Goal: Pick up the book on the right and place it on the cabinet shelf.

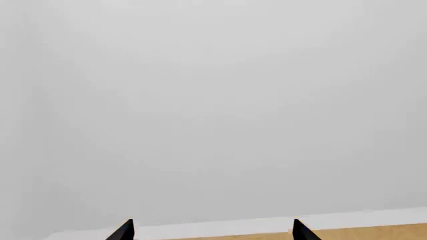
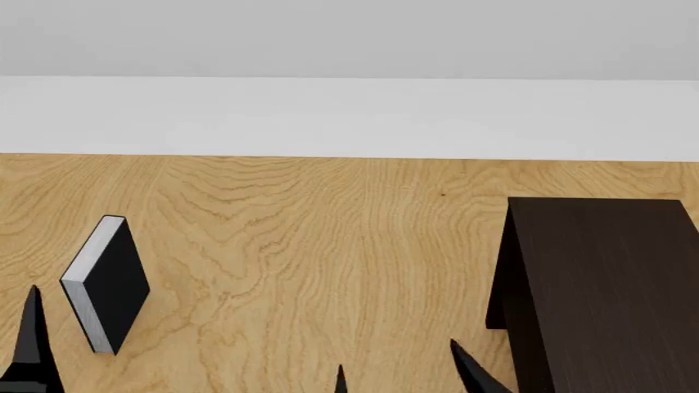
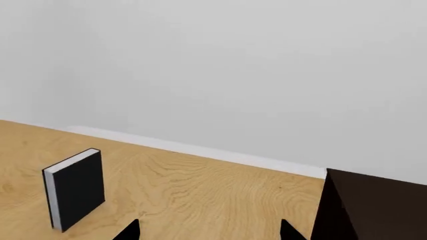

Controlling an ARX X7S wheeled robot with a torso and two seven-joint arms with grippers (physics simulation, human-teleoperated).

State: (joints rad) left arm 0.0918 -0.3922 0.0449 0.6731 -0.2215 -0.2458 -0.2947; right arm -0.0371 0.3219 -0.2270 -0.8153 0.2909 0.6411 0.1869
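Note:
The light-grey book is out of view in every frame. The dark brown cabinet (image 2: 611, 286) stands at the right of the head view and also shows in the right wrist view (image 3: 373, 210). My right gripper (image 2: 399, 372) is open and empty, low over the wooden surface just left of the cabinet; its jaws (image 3: 210, 231) stand wide apart. My left gripper (image 1: 213, 230) is open and empty, facing the plain grey wall; one of its fingers (image 2: 33, 344) shows at the head view's lower left.
A black-covered book with white pages (image 2: 110, 282) stands upright at the left, next to my left finger; it also shows in the right wrist view (image 3: 79, 187). A white baseboard (image 2: 349, 115) and a grey wall lie beyond the wood surface (image 2: 327, 246).

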